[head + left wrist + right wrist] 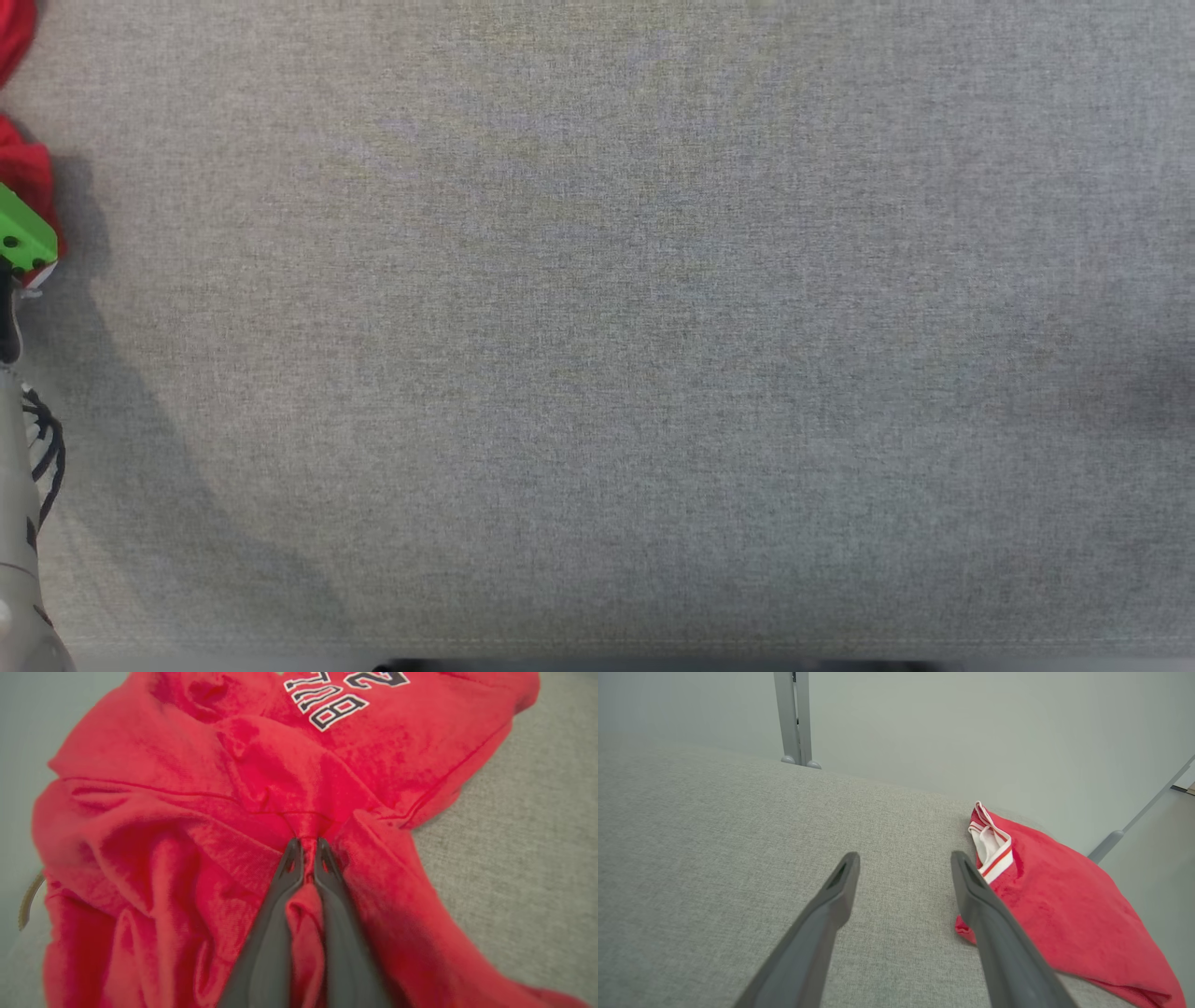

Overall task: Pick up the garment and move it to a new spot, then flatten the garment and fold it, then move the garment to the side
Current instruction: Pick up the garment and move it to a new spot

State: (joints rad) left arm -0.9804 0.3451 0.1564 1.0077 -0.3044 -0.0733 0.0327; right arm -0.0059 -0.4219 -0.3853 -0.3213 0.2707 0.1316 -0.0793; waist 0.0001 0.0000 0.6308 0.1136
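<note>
Grey fabric tabletop (pixel 597 336), red garment (pixel 163 812) crumpled at its left edge, left pincer (pixel 308 845) pinching a fold, right pincer (pixel 905 856) spread.

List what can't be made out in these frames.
- Head view: the garment is cut off by the left edge, so its layout can't be judged.
- Left wrist view: the lettering is cut by the top edge and can't be read whole. How many layers the left hand pinches is hidden inside the fold.
- Right wrist view: the garment's near edge is hidden behind a finger of the open right hand, and the bottom right corner cuts its end.
</note>
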